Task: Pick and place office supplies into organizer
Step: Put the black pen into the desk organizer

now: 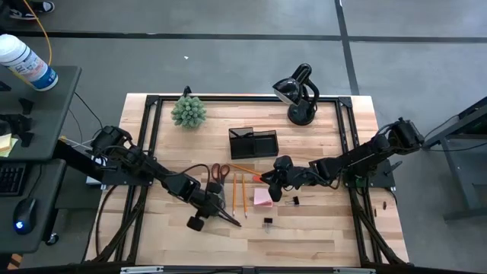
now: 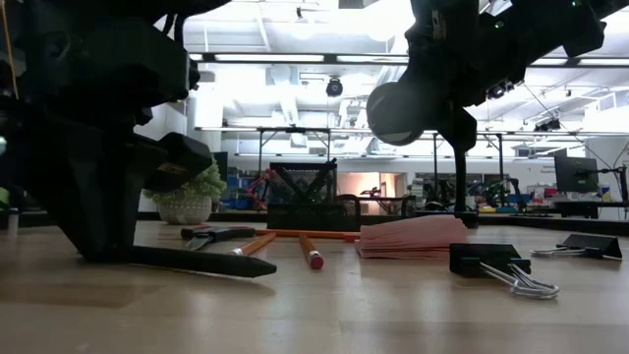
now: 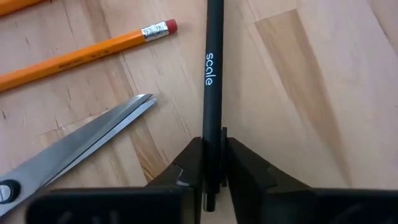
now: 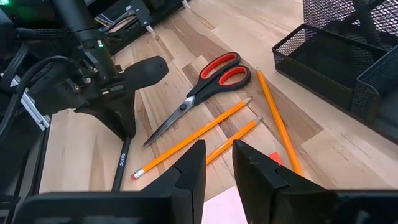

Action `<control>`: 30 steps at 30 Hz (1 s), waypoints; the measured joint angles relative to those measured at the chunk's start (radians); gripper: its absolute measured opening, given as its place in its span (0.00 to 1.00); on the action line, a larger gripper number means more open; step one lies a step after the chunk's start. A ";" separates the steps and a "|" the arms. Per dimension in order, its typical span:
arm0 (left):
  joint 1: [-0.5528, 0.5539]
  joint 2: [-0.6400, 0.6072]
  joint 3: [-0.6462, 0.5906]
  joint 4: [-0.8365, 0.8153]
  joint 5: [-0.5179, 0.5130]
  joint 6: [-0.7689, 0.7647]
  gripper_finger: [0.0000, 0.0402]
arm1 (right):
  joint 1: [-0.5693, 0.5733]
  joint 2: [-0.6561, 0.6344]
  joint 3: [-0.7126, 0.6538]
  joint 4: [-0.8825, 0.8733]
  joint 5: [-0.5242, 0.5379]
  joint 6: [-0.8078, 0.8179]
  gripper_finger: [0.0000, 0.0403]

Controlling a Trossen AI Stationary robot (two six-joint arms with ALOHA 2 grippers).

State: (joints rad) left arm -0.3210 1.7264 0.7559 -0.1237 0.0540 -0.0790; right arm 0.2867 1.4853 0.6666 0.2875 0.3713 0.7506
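Binder clips: one (image 1: 268,221) is lying closest to the table's front edge, another (image 1: 295,200) is sitting just behind it.
Left gripper (image 1: 219,212): it is pressing down near the front edge, left of centre, its fingers (image 3: 186,171) clenching a black pen (image 3: 212,87) that is lying flat on the table (image 1: 319,228).
Pencils (image 1: 237,194): two are lying side by side near the table's middle, just right of the left gripper; a third (image 1: 243,169) is lying slantwise behind them.
Scissors (image 1: 219,173): they are resting flat beside the pencils, red handles pointing to the back edge.
Sticky-note pad (image 1: 263,198): it is sitting at the middle, just right of the pencils.
Right gripper (image 1: 272,185): it is hovering over the pad, fingers (image 4: 186,171) slightly parted and holding nothing.
Organizer (image 1: 253,142): it is standing behind the supplies, toward the back edge.
Plant (image 1: 188,111): it is sitting near the back left corner.
Lamp (image 1: 298,95): it is standing at the back edge, right of centre.
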 joint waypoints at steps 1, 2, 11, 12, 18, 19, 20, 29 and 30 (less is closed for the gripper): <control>0.000 0.000 0.000 -0.001 0.000 -0.010 0.06 | 0.000 0.000 0.000 0.000 0.000 0.000 0.18; 0.000 0.000 0.000 -0.001 -0.001 -0.017 0.05 | 0.000 0.000 0.000 0.000 0.000 0.000 0.18; 0.000 0.001 -0.002 0.015 -0.014 -0.127 0.10 | 0.000 0.000 0.000 -0.001 0.001 0.000 0.18; 0.000 0.001 -0.003 0.022 -0.014 -0.131 0.10 | 0.000 0.000 0.000 -0.002 0.004 0.000 0.18; 0.001 0.004 -0.007 0.093 0.002 -0.121 0.06 | 0.000 0.000 0.000 -0.014 0.014 0.000 0.18; 0.001 0.004 -0.008 0.117 0.016 -0.107 0.06 | 0.000 0.000 0.000 -0.017 0.014 0.000 0.18; 0.001 0.007 -0.008 0.141 0.031 -0.099 0.05 | 0.000 0.000 0.000 -0.020 0.014 -0.002 0.18; 0.000 0.010 -0.008 0.188 0.141 -0.109 0.06 | 0.000 0.000 0.000 -0.023 0.012 -0.037 0.18; 0.000 0.010 -0.008 0.193 0.157 -0.109 0.06 | 0.000 0.000 0.000 -0.027 0.010 -0.037 0.18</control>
State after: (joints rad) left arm -0.3206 1.7361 0.7479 0.0688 0.2113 -0.1883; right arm 0.2867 1.4853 0.6666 0.2608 0.3815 0.7132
